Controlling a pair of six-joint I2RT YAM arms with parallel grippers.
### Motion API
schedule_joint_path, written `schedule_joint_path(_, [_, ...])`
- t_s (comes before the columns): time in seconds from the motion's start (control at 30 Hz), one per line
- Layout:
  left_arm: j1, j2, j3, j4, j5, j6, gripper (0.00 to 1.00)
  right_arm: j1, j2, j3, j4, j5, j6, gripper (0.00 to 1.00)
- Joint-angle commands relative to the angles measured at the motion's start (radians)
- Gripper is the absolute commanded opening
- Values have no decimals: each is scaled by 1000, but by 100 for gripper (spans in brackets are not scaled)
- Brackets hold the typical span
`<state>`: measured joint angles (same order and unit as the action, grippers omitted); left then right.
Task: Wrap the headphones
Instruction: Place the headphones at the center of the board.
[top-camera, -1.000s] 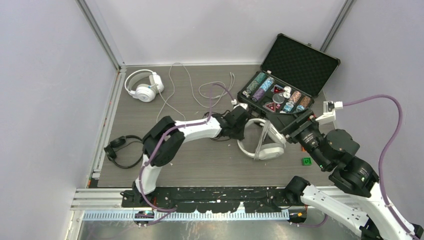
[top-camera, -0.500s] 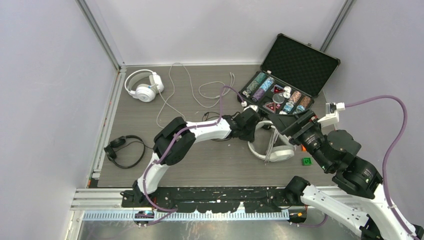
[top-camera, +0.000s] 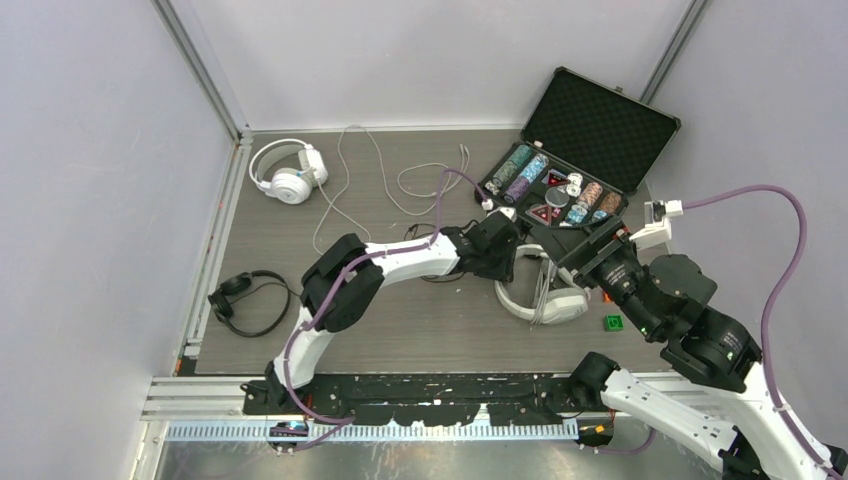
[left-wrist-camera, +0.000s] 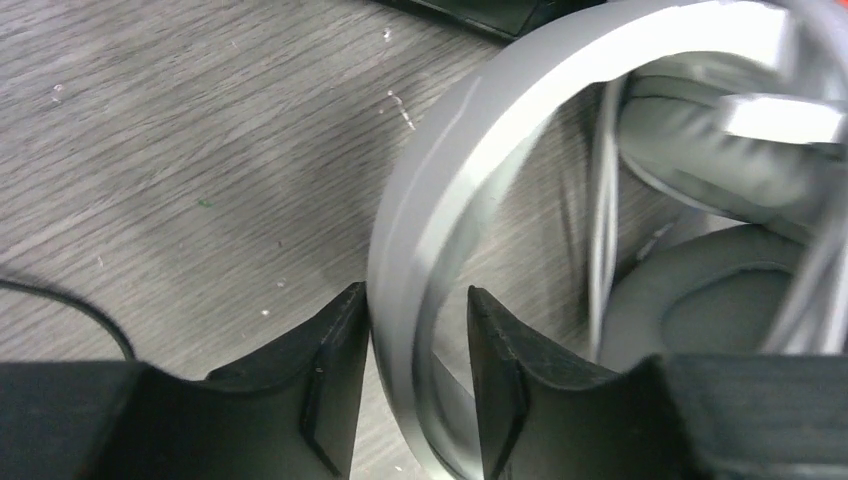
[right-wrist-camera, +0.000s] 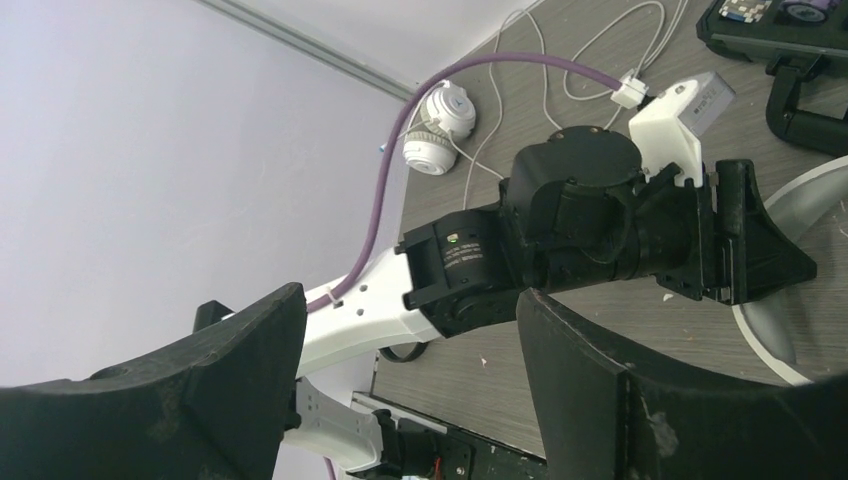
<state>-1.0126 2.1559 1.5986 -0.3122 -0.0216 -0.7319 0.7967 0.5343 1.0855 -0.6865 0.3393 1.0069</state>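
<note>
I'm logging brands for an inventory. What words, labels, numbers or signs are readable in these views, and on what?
Nothing is legible in any view.
Small label on the left arm's wrist housing: too small to read.
Poker chips in the black case: face markings too small.
Green cube: top mark unreadable.
White headset in the left gripper: no print showing.

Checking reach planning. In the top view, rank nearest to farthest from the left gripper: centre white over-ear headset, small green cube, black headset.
1. White over-ear headset, centre: its headband sits between the fingers of the left gripper.
2. Small green cube, to the gripper's right, near the right arm.
3. Black headset, at the table's left edge.
</note>
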Motion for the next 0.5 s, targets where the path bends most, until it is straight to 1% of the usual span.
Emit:
schedule_joint_path(0.0, [-2, -131, 2, 1, 13, 17, 46, 1, 25, -9, 65, -10, 28, 81])
schedule_joint_path(0.13, [-2, -208, -42, -7, 1, 23, 59, 2, 42, -39, 92, -26, 46, 81])
schedule_joint_path(0.2, [0, -261, -78, 0, -11, 21, 68, 2, 54, -54, 100, -38, 55, 81])
schedule_joint_path(0.23, [0, -292, -98, 2, -19, 19, 77, 2, 60, -62, 102, -47, 57, 81])
schedule_joint_path(0.27, [0, -331, -117, 3, -39, 21, 96, 2, 65, -74, 104, -52, 61, 82])
schedule_joint_path(0.3, [2, -363, -139, 1, -56, 23, 99, 2, 70, -83, 105, -56, 62, 81])
schedule_joint_path(0.47, [24, -522, -241, -64, -166, 30, 100, 2, 83, -118, 106, -59, 68, 82])
